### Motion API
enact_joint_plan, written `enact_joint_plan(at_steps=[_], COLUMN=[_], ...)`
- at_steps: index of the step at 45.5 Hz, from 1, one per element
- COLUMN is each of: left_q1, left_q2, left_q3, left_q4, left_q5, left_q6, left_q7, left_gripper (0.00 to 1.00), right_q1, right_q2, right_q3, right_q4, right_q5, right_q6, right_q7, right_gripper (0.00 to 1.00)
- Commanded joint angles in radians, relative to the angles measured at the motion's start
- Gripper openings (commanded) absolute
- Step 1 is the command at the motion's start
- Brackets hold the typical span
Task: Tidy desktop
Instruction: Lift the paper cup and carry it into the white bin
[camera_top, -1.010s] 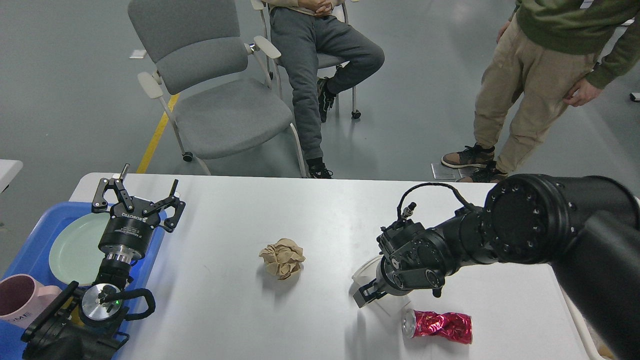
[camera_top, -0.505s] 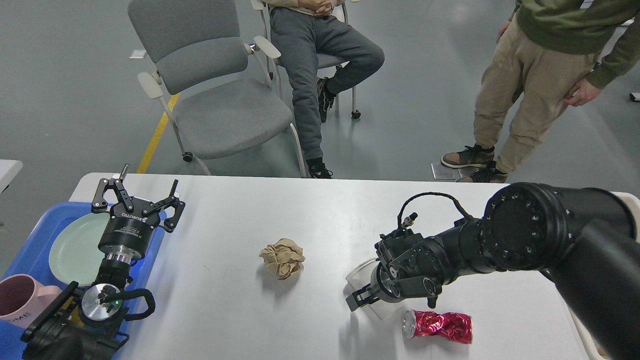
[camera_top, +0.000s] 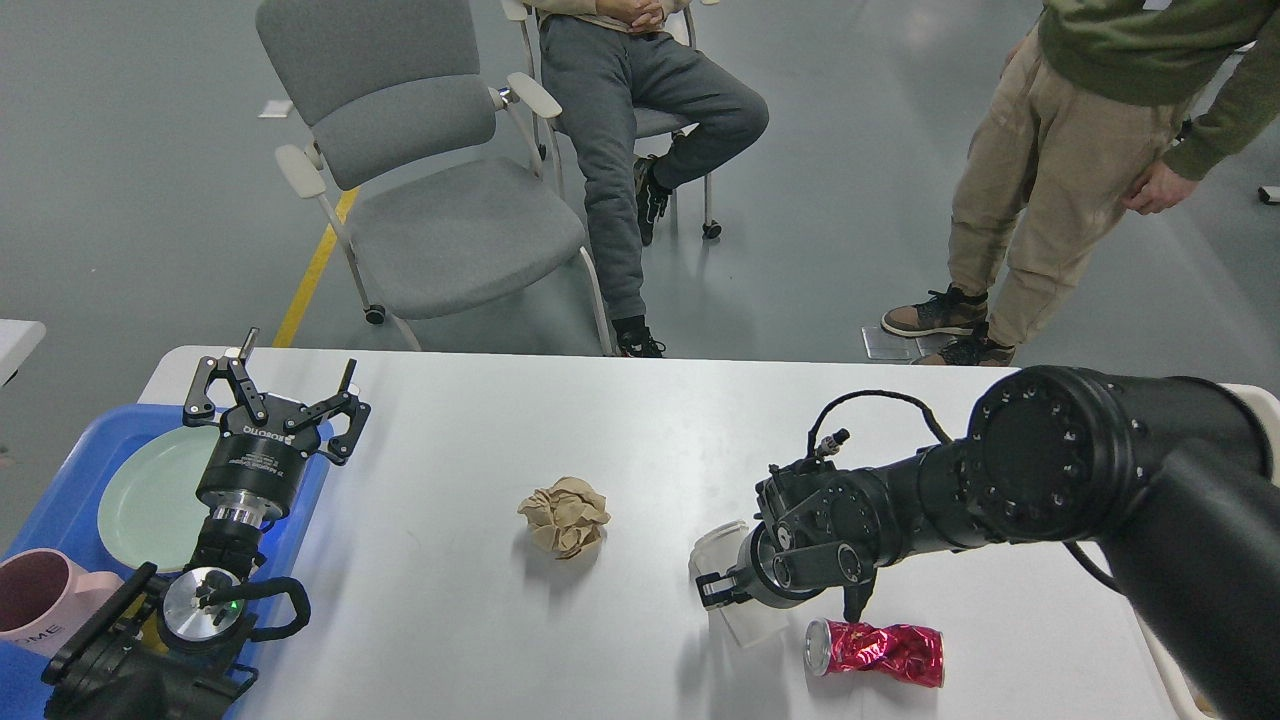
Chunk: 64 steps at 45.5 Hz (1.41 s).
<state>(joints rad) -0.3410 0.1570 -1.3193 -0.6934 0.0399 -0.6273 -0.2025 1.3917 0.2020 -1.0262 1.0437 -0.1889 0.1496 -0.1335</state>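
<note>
right claw (camera_top: 722, 585) low over the desktop (camera_top: 650, 440).

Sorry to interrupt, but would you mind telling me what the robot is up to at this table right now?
It is tidying the large white desktop. Its right pincer is low over a clear plastic cup, with fingers on either side of it, but a firm grip cannot be confirmed. A crushed red metal can and a crumpled beige paper ball lie loose on the surface. The left pincer hangs open and empty above a blue plastic tray holding a pale green plate and pink mug.
</note>
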Motion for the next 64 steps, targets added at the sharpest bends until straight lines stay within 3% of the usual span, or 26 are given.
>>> enact_joint_plan(at_steps=[1, 17, 26, 36, 45, 54, 64], left_q1=[-0.001, -0.001, -0.001, 0.0, 0.001, 0.001, 0.001], left_q2=[-0.001, 0.001, -0.001, 0.001, 0.001, 0.001, 0.001], left_q3=[0.0, -0.001, 0.0, 0.0, 0.0, 0.0, 0.0], left_q4=[0.0, 0.0, 0.0, 0.0, 0.0, 0.0, 0.0], left_q5=[0.0, 0.0, 0.0, 0.0, 0.0, 0.0, 0.0], left_q6=[0.0, 0.0, 0.0, 0.0, 0.0, -0.002, 0.0], left_q7=[0.0, 0.0, 0.0, 0.0, 0.0, -0.002, -0.002], left_gripper=[0.97, 0.97, 0.97, 0.97, 0.97, 0.97, 0.97], right_q1=[0.062, 0.323, 0.513, 0.725, 0.882, 0.908, 0.808], right_q2=[-0.027, -0.171, -0.282, -0.375, -0.4, -0.415, -0.556], right_q3=[-0.002, -0.006, -0.072, -0.21, -0.397, -0.509, -0.583], right_q4=[0.051, 0.265, 0.372, 0.519, 0.544, 0.544, 0.435], right_q5=[0.08, 0.235, 0.318, 0.37, 0.396, 0.396, 0.394], right_q6=[0.002, 0.045, 0.194, 0.263, 0.418, 0.429, 0.404], right_q7=[0.002, 0.002, 0.006, 0.043, 0.19, 0.193, 0.184], right_gripper=[0.0, 0.0, 0.0, 0.0, 0.0, 0.0, 0.0])
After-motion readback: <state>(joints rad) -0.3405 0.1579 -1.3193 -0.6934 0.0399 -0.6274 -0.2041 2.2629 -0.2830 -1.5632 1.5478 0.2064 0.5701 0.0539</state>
